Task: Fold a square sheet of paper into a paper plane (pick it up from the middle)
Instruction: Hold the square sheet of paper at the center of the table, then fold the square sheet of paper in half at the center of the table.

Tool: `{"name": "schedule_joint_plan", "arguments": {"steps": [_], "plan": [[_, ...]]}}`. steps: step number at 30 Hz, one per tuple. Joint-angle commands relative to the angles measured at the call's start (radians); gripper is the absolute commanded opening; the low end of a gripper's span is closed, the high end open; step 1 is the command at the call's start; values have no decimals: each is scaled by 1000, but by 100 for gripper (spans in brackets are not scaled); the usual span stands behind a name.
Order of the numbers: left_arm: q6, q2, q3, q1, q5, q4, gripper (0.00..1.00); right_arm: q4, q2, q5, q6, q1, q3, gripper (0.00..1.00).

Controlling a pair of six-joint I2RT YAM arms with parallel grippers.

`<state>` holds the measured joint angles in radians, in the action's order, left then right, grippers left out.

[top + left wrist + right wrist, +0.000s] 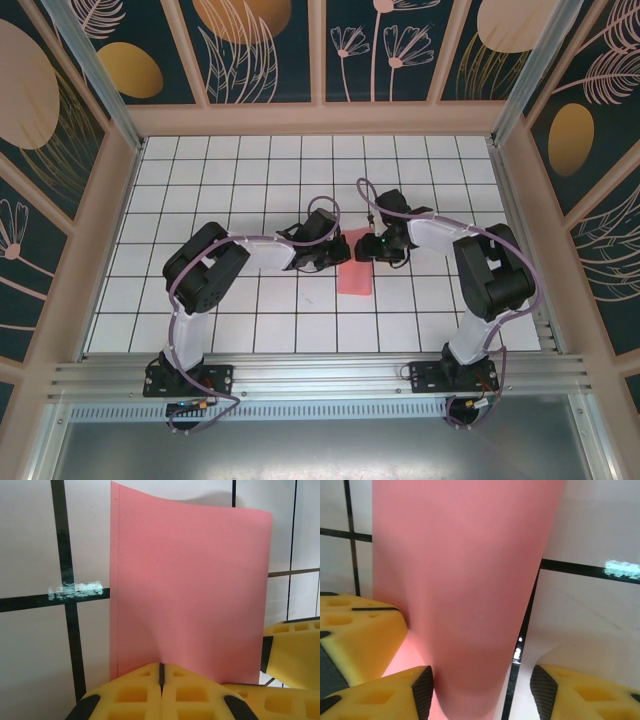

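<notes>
The square sheet of paper (356,274), salmon pink, sits at the middle of the table between my two grippers. It looks folded double into a narrow strip. In the left wrist view the paper (190,580) rises just beyond my left gripper (161,672), whose yellow fingers are pressed together on its near edge. From above, the left gripper (336,256) is at the strip's left side and the right gripper (368,247) at its top right. In the right wrist view the paper (460,580) bulges up between the jaws of my right gripper (482,686), which stand open with a gap on the right side.
The white grid table (250,180) is fenced by pale frame posts and patterned walls. A metal rail (320,378) runs along the near edge by the arm bases. A shiny smear (75,589) marks one black grid line left of the paper.
</notes>
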<state>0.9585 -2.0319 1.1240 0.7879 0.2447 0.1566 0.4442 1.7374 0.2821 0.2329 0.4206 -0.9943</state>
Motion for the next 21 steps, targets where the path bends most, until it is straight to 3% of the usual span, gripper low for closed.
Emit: {"name": "schedule_joint_plan", "arguments": {"steps": [1, 6, 13, 17, 21], "plan": [[-21, -38, -39, 8, -53, -68, 7, -15, -72, -47, 37, -29, -11, 62], [-28, -27, -46, 8, -63, -73, 7, -90, -207, 88, 95, -85, 50, 61], [-29, -26, -42, 8, -62, -72, 7, -254, -215, 311, 170, -90, 176, 23], [-29, -28, -44, 8, -58, -69, 7, -319, -162, 363, 186, -91, 210, 14], [-29, -28, -43, 8, -56, -69, 7, -342, -121, 379, 180, -92, 223, 12]]}}
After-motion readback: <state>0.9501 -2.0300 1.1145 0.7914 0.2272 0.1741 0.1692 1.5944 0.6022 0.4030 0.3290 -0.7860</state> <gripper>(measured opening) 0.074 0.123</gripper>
